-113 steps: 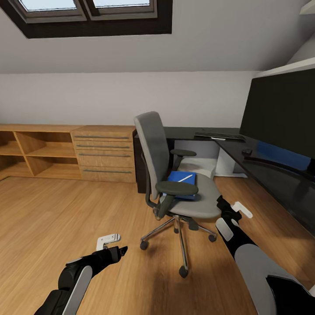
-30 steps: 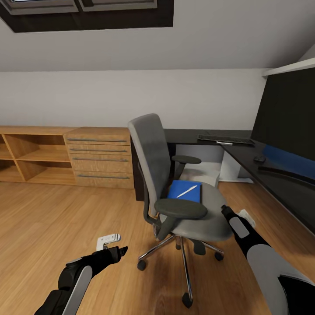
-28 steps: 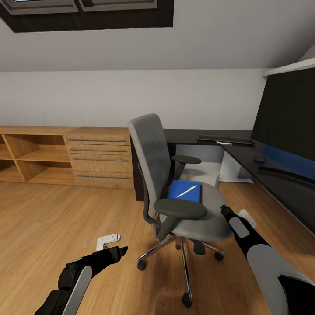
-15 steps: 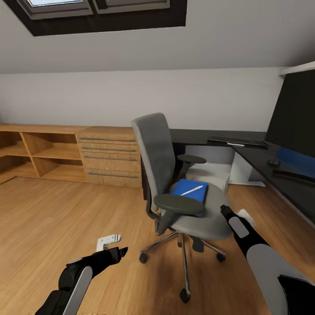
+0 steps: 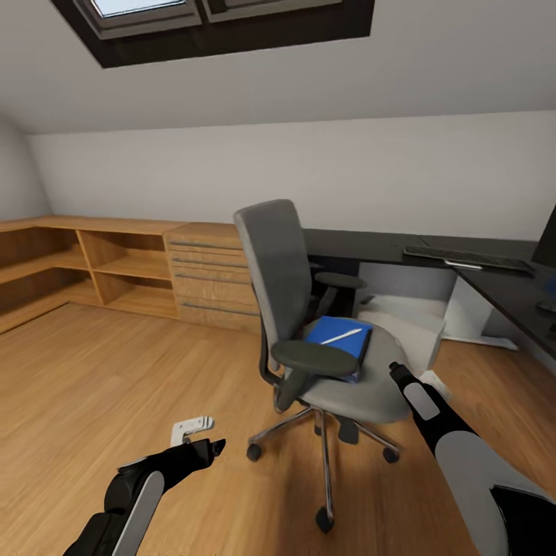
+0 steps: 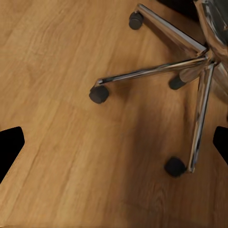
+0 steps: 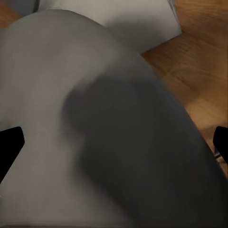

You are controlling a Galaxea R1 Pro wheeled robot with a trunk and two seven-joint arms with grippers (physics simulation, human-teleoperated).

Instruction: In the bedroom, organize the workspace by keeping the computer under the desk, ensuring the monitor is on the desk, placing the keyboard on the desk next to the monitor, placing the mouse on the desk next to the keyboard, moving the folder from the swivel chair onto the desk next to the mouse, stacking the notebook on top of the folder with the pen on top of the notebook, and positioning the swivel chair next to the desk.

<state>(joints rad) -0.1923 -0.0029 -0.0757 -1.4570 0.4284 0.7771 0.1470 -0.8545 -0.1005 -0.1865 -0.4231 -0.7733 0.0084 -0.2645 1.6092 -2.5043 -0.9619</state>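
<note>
The grey swivel chair [image 5: 309, 309] stands mid-floor, its side toward me. On its seat lies the blue folder [image 5: 337, 342] with the white pen [image 5: 343, 336] across it; the notebook is hidden. The black desk [image 5: 371, 241] runs along the far wall and down the right side, with the keyboard [image 5: 468, 259] on it. A sliver of the monitor [image 5: 550, 241] and the small dark mouse [image 5: 547, 306] sit at the right edge. The white computer [image 5: 405, 328] lies under the desk. My left gripper [image 5: 202, 436] hangs open over the floor by the chair's chrome base [image 6: 190, 71]. My right gripper [image 5: 415, 378] is open beside the seat [image 7: 71, 118].
A light wooden drawer chest [image 5: 212, 270] and open shelves [image 5: 93, 262] line the back wall at left. A dark-framed skylight [image 5: 208, 23] is overhead. The chair's casters [image 6: 99, 94] spread over the plank floor [image 5: 93, 371].
The whole view has swung left: the monitor has slid almost out at the right and more shelving shows at left. Both arms and the chair keep their places.
</note>
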